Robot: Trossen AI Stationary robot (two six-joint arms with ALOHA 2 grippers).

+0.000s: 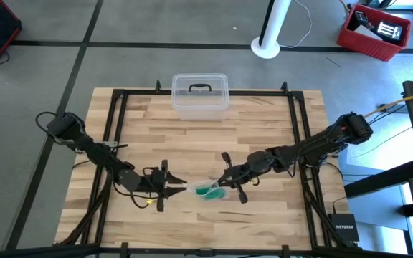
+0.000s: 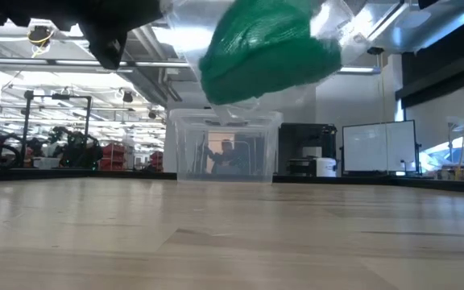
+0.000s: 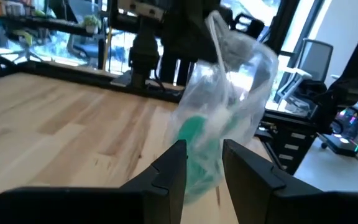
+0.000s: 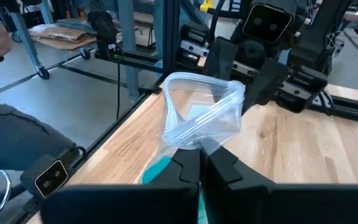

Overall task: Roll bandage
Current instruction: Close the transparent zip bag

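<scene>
Pale butcher-block table [image 1: 264, 136] of glued wooden strips, ringed by a black metal frame. Teal-green bandage [image 1: 208, 190] bunched soft and lumpy inside a crinkled clear zip bag [image 1: 205, 188], held up off the wood near the front middle of the table, between the two arms. Right gripper [image 1: 223, 183] pinched shut on the bag's film just below its ribbed zip mouth, which gapes in a loose loop in the right wrist view [image 4: 194, 115]. Left gripper [image 1: 180, 185] just beside the bag from the other side, its dark angular fingers [image 3: 173, 165] set narrowly apart with the bag's clear, empty zip-mouth edge at their tips; cannot tell whether they press on the plastic. In the low view, a rounded green mass [image 2: 268, 48] wrapped in glossy film hanging above the tabletop. Rectangular clear plastic box [image 1: 200, 93] with a dark handle on its lid, at the far edge of the table, well apart from the bag.
</scene>
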